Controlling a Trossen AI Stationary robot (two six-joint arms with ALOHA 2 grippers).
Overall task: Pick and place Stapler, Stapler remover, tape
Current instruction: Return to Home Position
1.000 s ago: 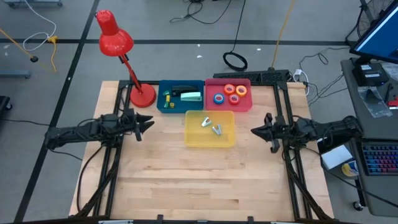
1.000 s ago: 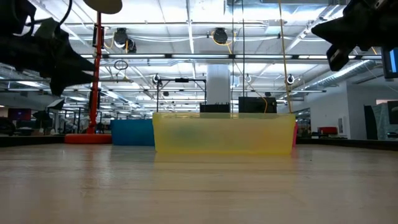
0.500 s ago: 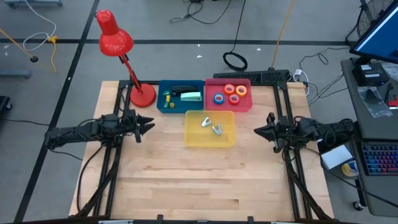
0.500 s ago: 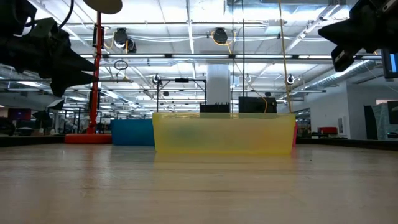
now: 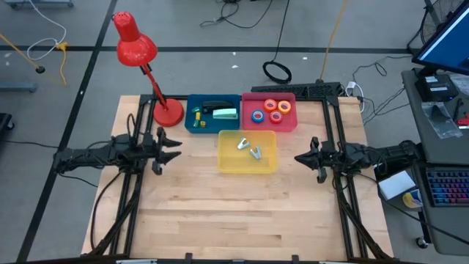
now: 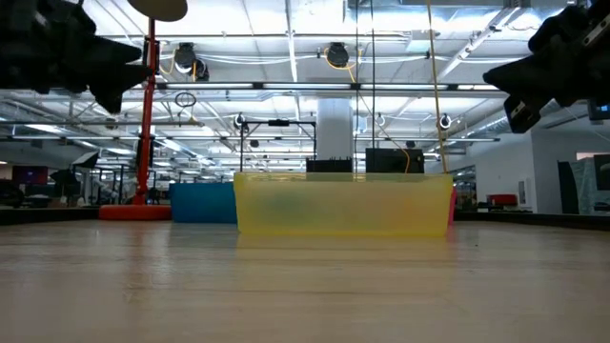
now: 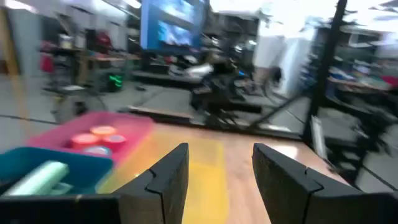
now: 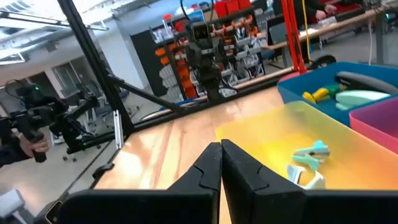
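From here, a yellow bin [image 5: 223,165] sits on the pale wooden bench [image 5: 220,213], between the left fingers [image 5: 173,143] and the right fingers [image 5: 300,156]. Beyond it, farther from both, 2 more bins stand side by side: a blue bin [image 5: 189,110] nearer the left fingers and a pink bin [image 5: 269,127] nearer the right fingers. A red desk lamp [image 5: 168,114] has its base just beside the blue bin, near the left fingers, with its head leaning out past the bench edge. A black cable coil [image 5: 277,71] lies on the floor beyond the pink bin. Well apart from the right fingers, away from the bins, are a keyboard [image 5: 447,189] and a monitor [image 5: 447,40].
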